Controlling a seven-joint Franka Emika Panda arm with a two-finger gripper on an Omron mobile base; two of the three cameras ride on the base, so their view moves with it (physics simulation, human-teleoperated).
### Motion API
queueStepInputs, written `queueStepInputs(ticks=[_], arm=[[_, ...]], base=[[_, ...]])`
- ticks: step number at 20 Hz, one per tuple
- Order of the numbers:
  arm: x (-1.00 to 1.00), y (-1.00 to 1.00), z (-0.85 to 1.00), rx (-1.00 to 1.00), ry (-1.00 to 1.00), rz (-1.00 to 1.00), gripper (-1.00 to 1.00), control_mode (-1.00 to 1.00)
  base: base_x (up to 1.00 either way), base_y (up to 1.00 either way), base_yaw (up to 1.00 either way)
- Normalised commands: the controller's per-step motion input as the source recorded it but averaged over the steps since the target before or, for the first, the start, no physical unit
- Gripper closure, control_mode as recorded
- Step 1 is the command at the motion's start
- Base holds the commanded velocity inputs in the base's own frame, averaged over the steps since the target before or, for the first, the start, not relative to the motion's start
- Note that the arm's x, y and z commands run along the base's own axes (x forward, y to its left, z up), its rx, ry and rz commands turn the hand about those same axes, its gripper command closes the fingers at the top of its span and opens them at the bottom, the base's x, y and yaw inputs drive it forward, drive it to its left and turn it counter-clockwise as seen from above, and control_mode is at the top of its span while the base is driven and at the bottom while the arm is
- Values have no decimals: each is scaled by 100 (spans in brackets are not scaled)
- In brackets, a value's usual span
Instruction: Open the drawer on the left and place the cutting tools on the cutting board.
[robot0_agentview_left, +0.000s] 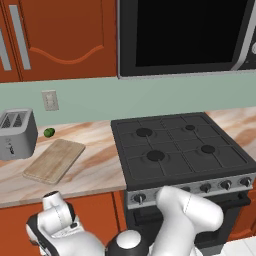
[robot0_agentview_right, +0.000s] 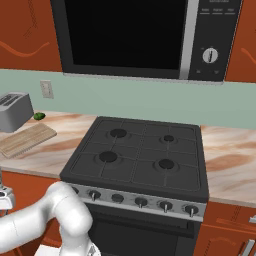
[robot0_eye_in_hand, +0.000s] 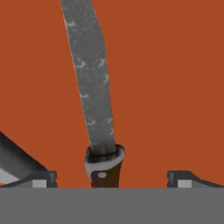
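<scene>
Progress: the hand view looks straight down on a knife (robot0_eye_in_hand: 97, 96), mottled silver blade running away from a dark handle with a pale collar, lying on a flat red-brown floor that I judge to be the inside of the drawer (robot0_eye_in_hand: 175, 65); if so, the opening step is done. The gripper (robot0_eye_in_hand: 112, 177) hangs directly over the handle end, jaws at their widest, one tip either side of the handle and touching nothing. A second grey object cuts into the lower left of that view; it cannot be identified. The cutting board (robot0_agentview_left: 55, 160) carries nothing, so both tools remain to be moved. It lies on the marbled surface (robot0_agentview_left: 100, 165) toward its left end, near the front edge, beside the toaster (robot0_agentview_left: 17, 132); a green fruit (robot0_agentview_left: 49, 132) sits by the back edge. Right of the board stands a black stove (robot0_agentview_left: 182, 147) under a microwave (robot0_agentview_left: 187, 35), with red-brown cabinets (robot0_agentview_left: 60, 35) above.
</scene>
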Motion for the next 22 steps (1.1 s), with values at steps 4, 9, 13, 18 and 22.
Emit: queueStepInputs(ticks=[4,9,13,18,22], arm=[[0,11,-30,-7,0,-3,-100,-100],[0,3,-31,-6,0,-2,-100,-100],[-6,0,-29,-4,0,-2,-100,-100],[-9,2,-8,-1,-3,0,100,-100],[-31,0,17,0,-21,-1,100,-100]], base=[[0,0,0],[0,0,0],[0,0,0],[0,0,0],[0,0,0]])
